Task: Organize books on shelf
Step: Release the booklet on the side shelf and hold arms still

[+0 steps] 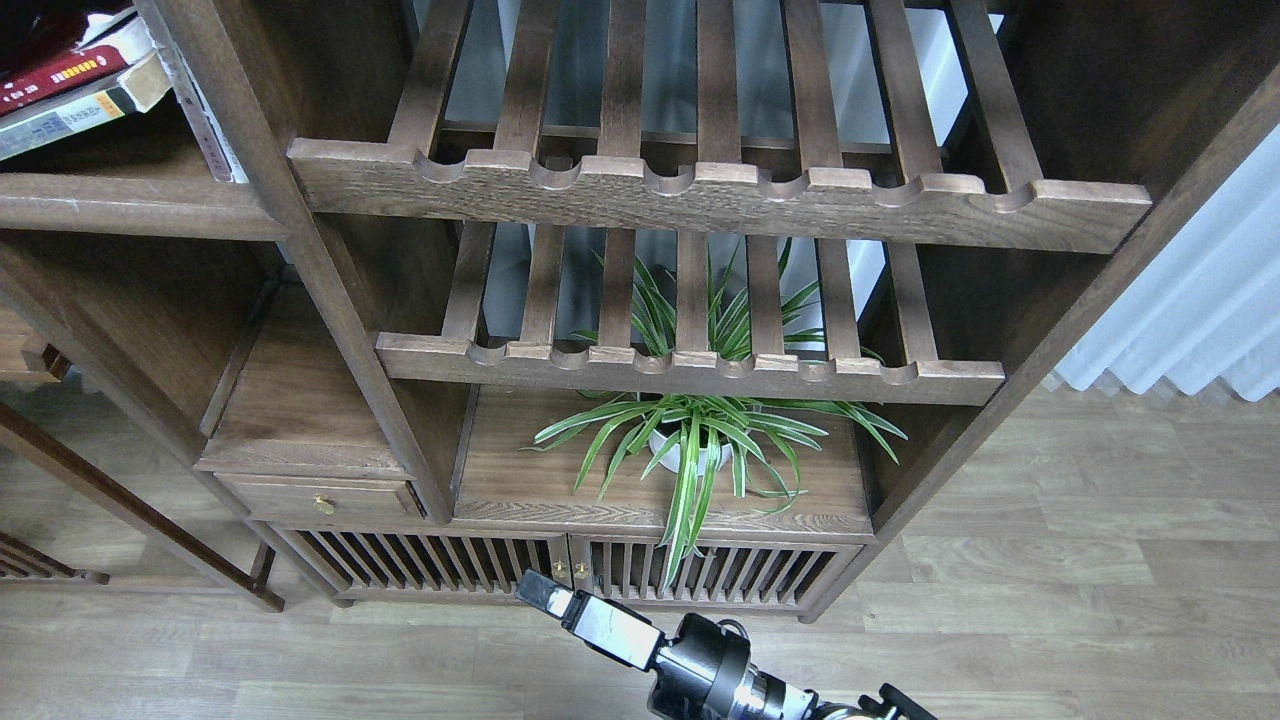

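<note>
Two books lie stacked and tilted at the top left on the flat dark-brown shelf (pixel 140 205). The upper one is the red book (pixel 50 75) with a yellow title. Under it lies a thick book (pixel 85 108) with a pale spine and cream page edges. A thin white-edged thing (pixel 208 115) stands upright behind the post; I cannot tell if it is the white book. My right gripper (pixel 543 590) is low at the bottom centre, in front of the cabinet doors, far from the books; its fingers cannot be told apart. My left gripper is out of view.
Two slatted racks with notched front rails (pixel 700 195) (pixel 690 368) fill the middle. A potted spider plant (pixel 690 440) stands on the board below them. A small drawer (pixel 320 497) and slatted cabinet doors (pixel 560 572) sit low. A white curtain (pixel 1200 320) hangs at the right.
</note>
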Available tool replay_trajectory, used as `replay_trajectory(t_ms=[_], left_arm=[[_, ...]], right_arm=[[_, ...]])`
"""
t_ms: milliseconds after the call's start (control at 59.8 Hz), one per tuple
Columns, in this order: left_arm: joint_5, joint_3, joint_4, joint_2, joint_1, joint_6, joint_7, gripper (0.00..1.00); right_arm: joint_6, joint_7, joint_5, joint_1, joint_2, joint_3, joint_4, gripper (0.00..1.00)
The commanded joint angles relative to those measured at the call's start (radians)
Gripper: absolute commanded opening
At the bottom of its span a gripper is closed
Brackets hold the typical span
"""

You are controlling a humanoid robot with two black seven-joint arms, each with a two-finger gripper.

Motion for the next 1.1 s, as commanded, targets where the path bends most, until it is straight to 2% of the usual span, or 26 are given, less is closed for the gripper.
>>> replay_trajectory(t_ms=[0,268,301,368,552,904,1088], left_arm=[[0.000,0.016,0.017,-0.018,-0.008,0.000,0.003,0.06],[-0.014,0.036,0.020,-0.026,0.014,0.000,-0.003,0.15],[-0.015,0.036,0.020,-0.024,0.017,0.000,-0.006,0.17],[-0.024,0.033,0.014,-0.026,0.031,0.000,-0.009,0.30],[-0.078,0.024,0.007,-0.011,0.060,0.000,-0.007,0.37],[-0.215,-0.008,-0.071,0.095,0.158,0.000,-0.010,0.41],[-0.282,-0.054,-0.158,0.151,0.268,0.000,-0.012,0.41]], right_arm=[[0.000,-0.001,0.000,0.000,0.000,0.000,0.001,0.99],[0.000,0.007,0.000,0.000,0.000,0.001,0.001,0.99],[0.000,0.007,0.000,0.000,0.000,0.003,0.001,0.99],[0.000,0.007,0.000,0.000,0.000,0.011,0.001,0.99],[0.000,0.008,0.002,0.000,0.000,0.014,0.003,0.99],[0.000,0.008,0.000,0.000,0.000,0.015,0.003,0.99],[0.000,0.010,0.002,0.001,0.000,0.035,0.004,0.99]])
